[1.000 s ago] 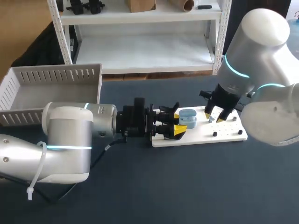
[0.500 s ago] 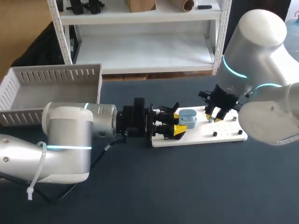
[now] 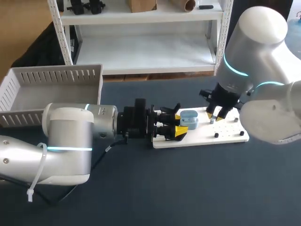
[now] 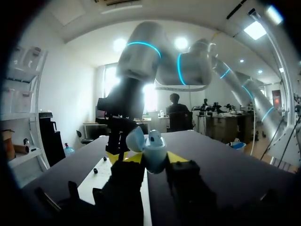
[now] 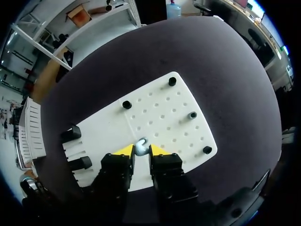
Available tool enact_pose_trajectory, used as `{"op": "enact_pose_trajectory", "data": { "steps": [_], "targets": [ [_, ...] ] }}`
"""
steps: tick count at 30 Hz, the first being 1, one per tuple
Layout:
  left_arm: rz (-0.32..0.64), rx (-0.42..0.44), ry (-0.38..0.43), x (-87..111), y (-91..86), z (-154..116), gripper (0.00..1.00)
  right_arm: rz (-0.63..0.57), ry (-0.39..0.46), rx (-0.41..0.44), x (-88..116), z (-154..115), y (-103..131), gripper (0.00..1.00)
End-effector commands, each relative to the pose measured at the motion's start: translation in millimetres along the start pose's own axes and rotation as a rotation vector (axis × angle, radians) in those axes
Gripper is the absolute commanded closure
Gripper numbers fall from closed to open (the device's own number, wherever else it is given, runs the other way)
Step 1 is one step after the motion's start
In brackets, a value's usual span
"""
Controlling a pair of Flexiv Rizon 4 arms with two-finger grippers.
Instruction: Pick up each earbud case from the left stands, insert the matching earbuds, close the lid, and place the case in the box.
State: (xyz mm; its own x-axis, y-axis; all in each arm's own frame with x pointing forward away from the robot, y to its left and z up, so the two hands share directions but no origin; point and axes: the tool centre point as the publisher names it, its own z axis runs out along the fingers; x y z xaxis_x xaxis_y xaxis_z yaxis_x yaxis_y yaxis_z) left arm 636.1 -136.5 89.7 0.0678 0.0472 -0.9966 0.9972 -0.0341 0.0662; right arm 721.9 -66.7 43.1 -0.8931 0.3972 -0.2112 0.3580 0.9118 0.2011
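The dark table [image 3: 188, 188] is carrying all items under inspection. The left arm [image 3: 66, 141] is lying low across the table from the left. The right arm [image 3: 258, 42] is reaching down from the right, over the work area.

The white slatted box [image 3: 51, 89] is sitting at the table's far left, well apart from both grippers. Its interior is partly hidden behind the left arm.

The white perforated board [image 3: 228, 135] is lying flat at centre right. In the right wrist view, two black stands [image 5: 70, 133] are standing at one end of the board.

The left gripper [image 3: 179, 124] is pointing sideways over the board's left end. Its fingers are clamped on the light blue earbud case [image 3: 189, 118] from two sides. The left wrist view shows the case [image 4: 153, 153] sitting upright between the yellow tips, with its lid [image 4: 134, 139] standing open.

The right gripper [image 5: 141, 150] is pointing down at the board, just beside the case. Its yellow tips are pinching a small pale earbud [image 5: 141, 143] between them. Whether the earbud is touching the board cannot be determined.

Small black pegs [image 5: 126, 104] are standing on the board, apart from the gripper.
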Motion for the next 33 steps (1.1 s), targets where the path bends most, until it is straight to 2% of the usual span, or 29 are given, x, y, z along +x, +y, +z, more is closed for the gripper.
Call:
{"op": "enact_pose_trajectory", "data": {
  "steps": [1,12,17,24,33],
  "targets": [
    [0.001,0.002,-0.002,0.9,0.7,0,1.0,-0.011,-0.021,0.008,5,-17,-4,1.0],
    [0.001,0.002,-0.002,0.9,0.7,0,1.0,-0.024,-0.061,0.002,5,-62,-18,1.0],
    [0.001,0.002,-0.002,0.9,0.7,0,1.0,-0.053,-0.054,0.002,8,-87,-21,1.0],
    [0.001,0.002,-0.002,0.9,0.7,0,1.0,-0.161,0.013,0.028,28,-125,-14,1.0],
    [0.001,0.002,-0.002,0.9,0.7,0,1.0,-0.276,0.026,-0.001,56,-156,1,1.0]
  ]
}}
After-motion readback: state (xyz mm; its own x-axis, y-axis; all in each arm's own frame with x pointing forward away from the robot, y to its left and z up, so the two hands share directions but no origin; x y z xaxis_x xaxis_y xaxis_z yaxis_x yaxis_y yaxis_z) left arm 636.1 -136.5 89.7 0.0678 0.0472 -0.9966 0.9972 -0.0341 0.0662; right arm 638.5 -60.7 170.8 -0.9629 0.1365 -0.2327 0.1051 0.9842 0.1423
